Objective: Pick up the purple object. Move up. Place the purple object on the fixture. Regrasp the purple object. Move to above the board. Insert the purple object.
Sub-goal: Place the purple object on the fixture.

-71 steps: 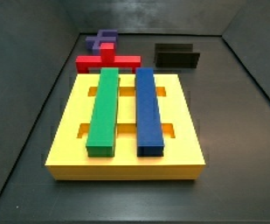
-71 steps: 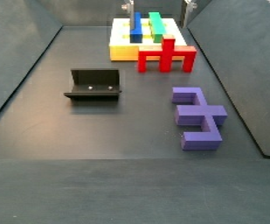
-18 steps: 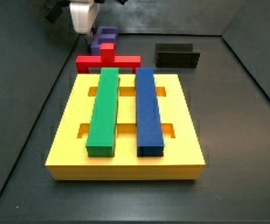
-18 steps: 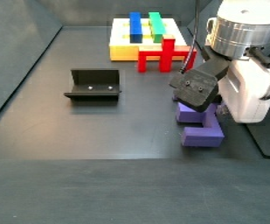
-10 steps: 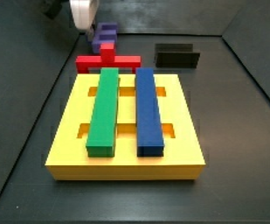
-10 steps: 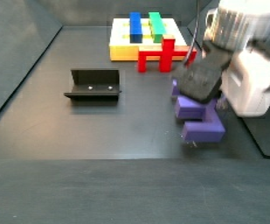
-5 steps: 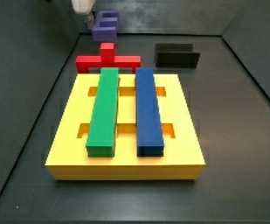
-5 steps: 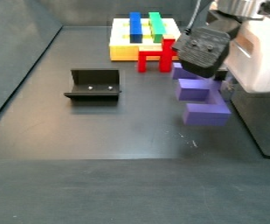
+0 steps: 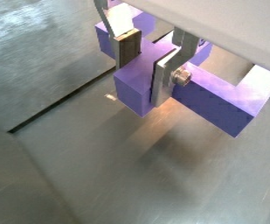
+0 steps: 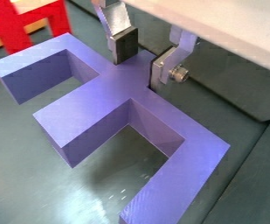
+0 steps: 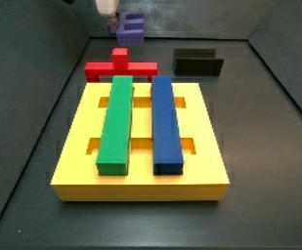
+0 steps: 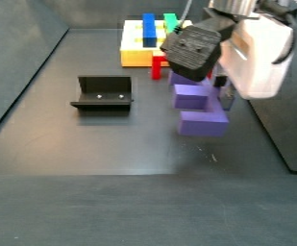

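The purple branched block point(image 12: 198, 105) hung clear above the dark floor point(image 12: 99, 144), clamped at its middle bar between the silver plate fingers point(image 10: 121, 41) of the two-finger gripper point(image 10: 144, 54). The arm reached down from above, near the dark L-shaped fixture point(image 12: 103, 93).

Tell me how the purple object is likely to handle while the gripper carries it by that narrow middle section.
The purple object looks rigid: its arms show no sag in the gripper. The finger pads clamp flat faces, so slipping seems unlikely. Its long arms reach well past the grip in a side view, so it may swing or twist if bumped.
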